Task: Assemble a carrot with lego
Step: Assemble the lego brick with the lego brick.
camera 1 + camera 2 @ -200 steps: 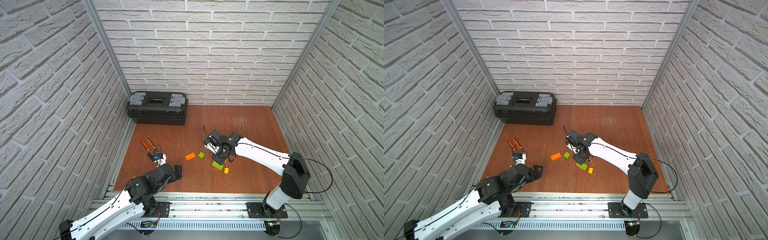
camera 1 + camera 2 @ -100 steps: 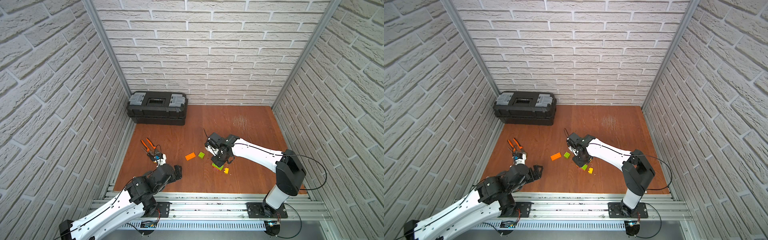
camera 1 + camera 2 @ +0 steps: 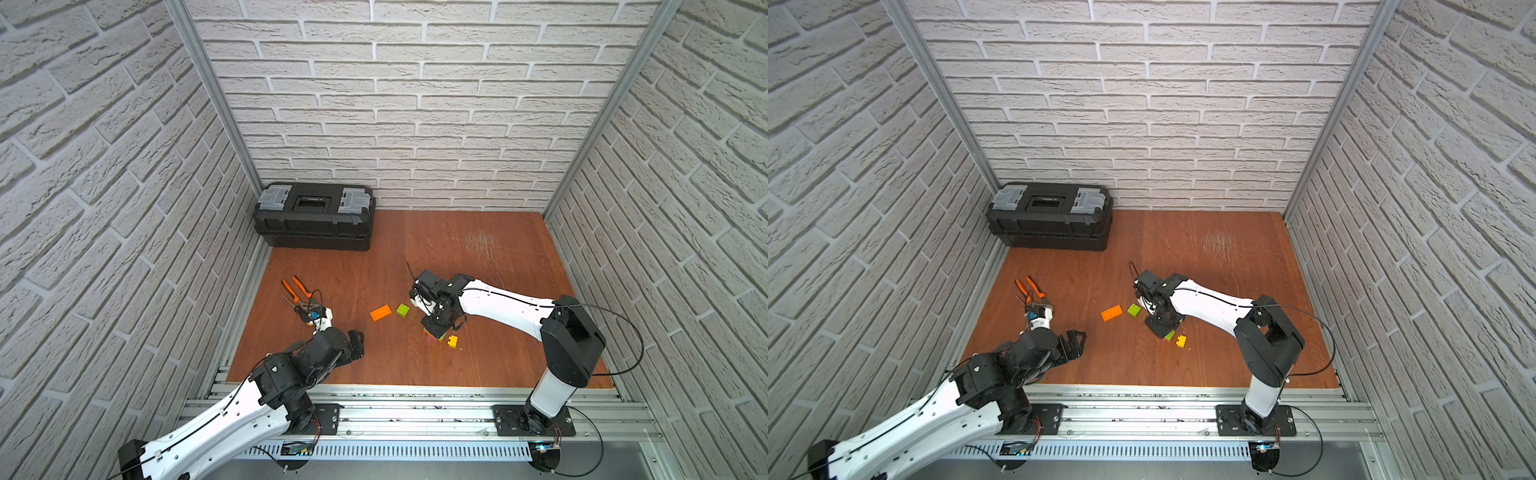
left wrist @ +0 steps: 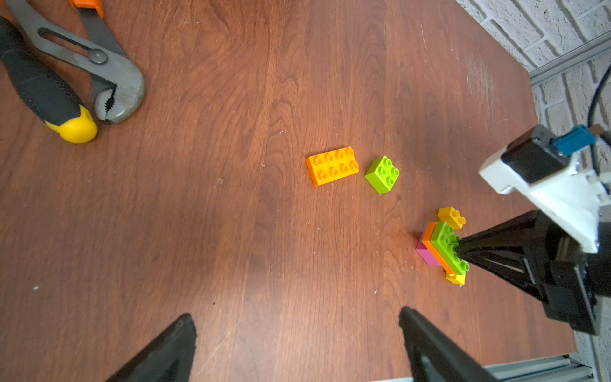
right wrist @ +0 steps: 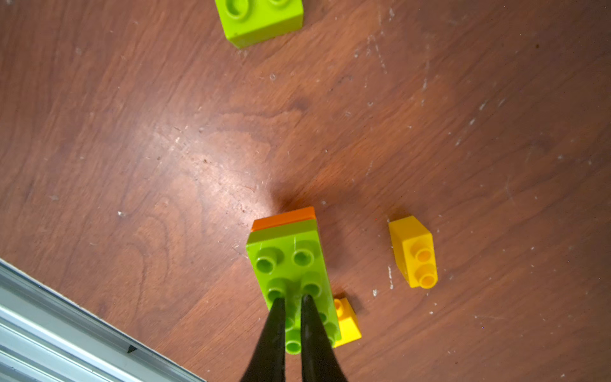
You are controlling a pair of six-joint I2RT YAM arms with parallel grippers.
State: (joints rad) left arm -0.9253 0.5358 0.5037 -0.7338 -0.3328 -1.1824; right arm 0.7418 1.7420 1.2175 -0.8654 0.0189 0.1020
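The carrot [image 4: 444, 248] is a small stack standing on the wooden table: pink at the bottom, then orange, with a long lime green brick [image 5: 287, 261] on top. My right gripper [image 5: 291, 299] is shut, and its tips rest on the green brick's studs without clasping it. In both top views it hides most of the stack [image 3: 436, 336] [image 3: 1169, 335]. Two loose yellow bricks lie just beside the stack. An orange oblong [image 4: 332, 165] and a small lime green brick [image 4: 382, 174] lie apart to its left. My left gripper [image 4: 297, 324] hangs open over bare table, well left of the stack.
Orange-handled pliers [image 3: 297, 291] and a black tool with a yellow end [image 4: 43, 92] lie near the left wall. A black toolbox [image 3: 316, 216] stands at the back left. The table's front edge with its metal rail [image 5: 66, 314] runs close to the stack.
My right gripper has closed its jaws and come down over the stack, covering more of it. The left arm and the loose bricks have not moved.
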